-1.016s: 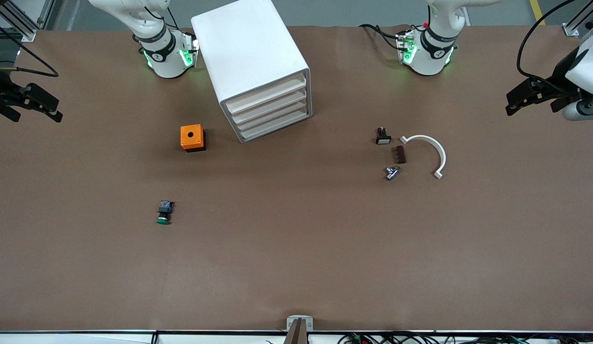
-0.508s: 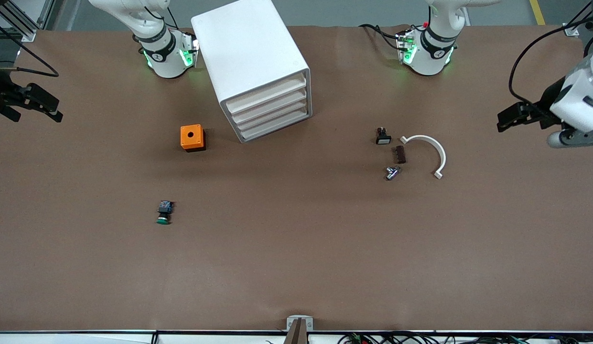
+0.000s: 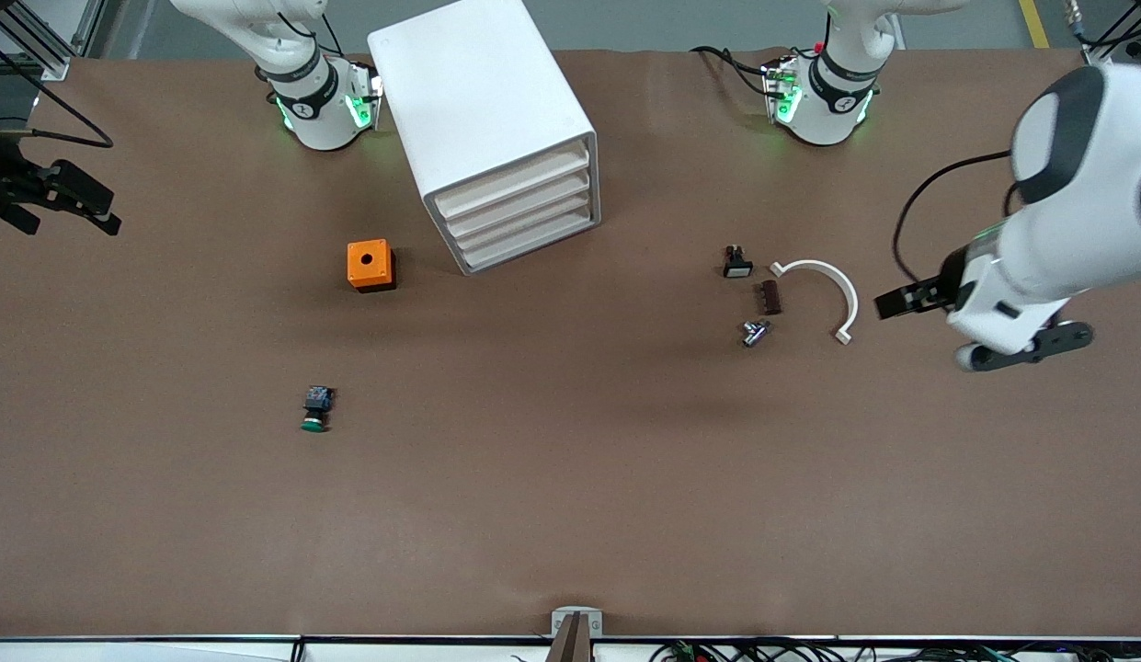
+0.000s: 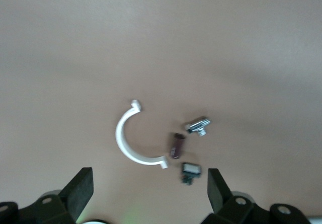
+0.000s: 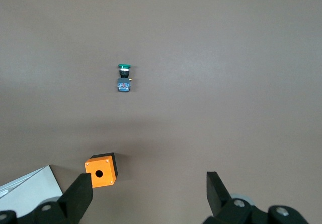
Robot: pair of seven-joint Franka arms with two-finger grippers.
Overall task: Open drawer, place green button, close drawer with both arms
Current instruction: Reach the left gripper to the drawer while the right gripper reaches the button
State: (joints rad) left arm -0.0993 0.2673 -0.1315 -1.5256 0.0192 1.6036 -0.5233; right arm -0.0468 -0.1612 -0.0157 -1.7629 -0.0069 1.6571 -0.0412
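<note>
With all four drawers (image 3: 524, 213) shut, the left pincer (image 3: 887, 303), spread wide above the tabletop (image 3: 570, 496), should approach squarely while the right pincer (image 3: 69, 198) waits, also wide.

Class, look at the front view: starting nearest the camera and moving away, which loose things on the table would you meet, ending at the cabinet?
button → small metal part → brown block → orange box → black button with a white face → cabinet. The white curved piece is left out: it spans several of these.
</note>
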